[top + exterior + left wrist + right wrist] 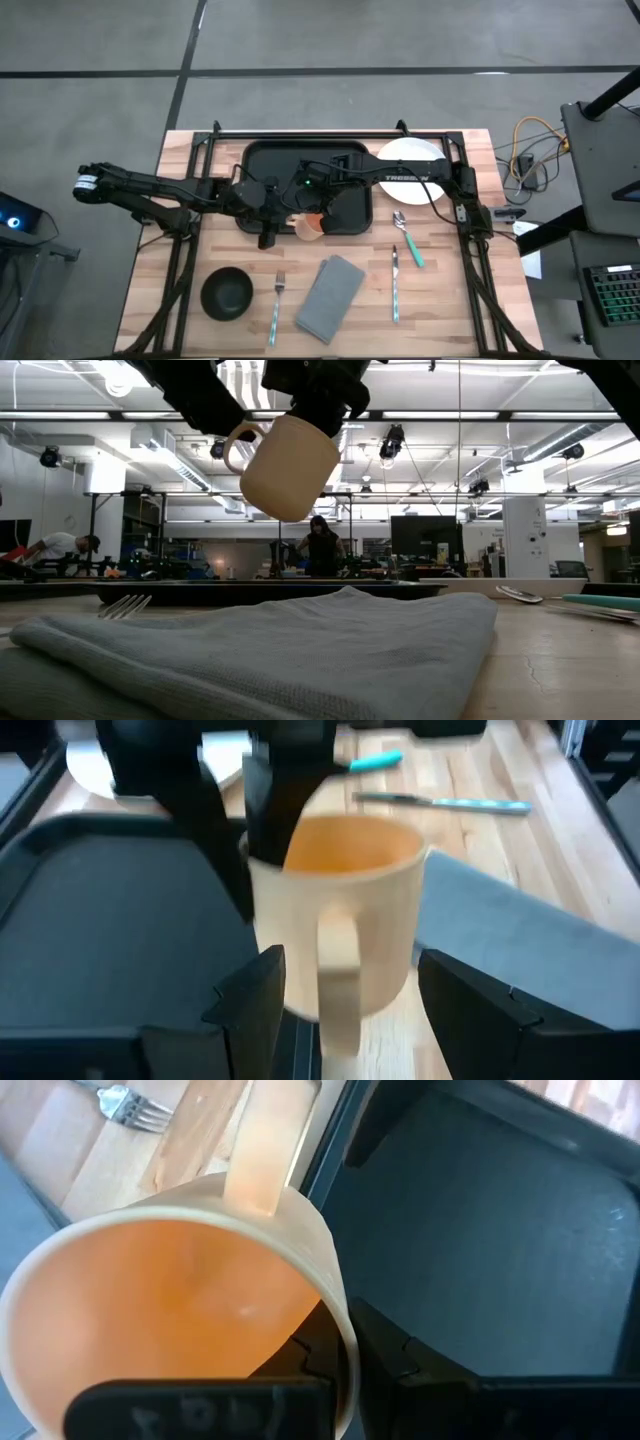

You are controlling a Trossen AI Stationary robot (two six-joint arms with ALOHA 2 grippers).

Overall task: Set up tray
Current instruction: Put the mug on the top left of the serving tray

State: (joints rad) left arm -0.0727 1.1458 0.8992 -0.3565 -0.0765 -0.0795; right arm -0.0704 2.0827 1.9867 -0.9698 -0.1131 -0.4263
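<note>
A cream cup [310, 228] with an orange inside hangs tilted in the air in the low view [285, 465], over the near edge of the black tray [290, 165]. My right gripper [323, 214] reaches in from the table's right and is shut on the cup's rim. My left gripper [268, 234] is open beside the cup on its left. Its two fingers [250, 1010] stand on either side of the cup's handle [340, 980], and I cannot tell whether they touch it. My right gripper holds the cup by its rim [335, 1315] about a quarter turn round from the handle [262, 1155]. One finger [200, 1405] is inside the cup and the other [420, 1375] is outside. It comes from above. The cup is lifted clear and tilted, hanging below the fingers.
A white plate [410, 160] sits at the tray's far right corner. On the wood nearer me lie a black bowl [227, 293], a fork [278, 300], a folded grey napkin [330, 297], a knife [395, 285] and a teal-handled spoon [407, 240]. People stand in the room behind [322, 550].
</note>
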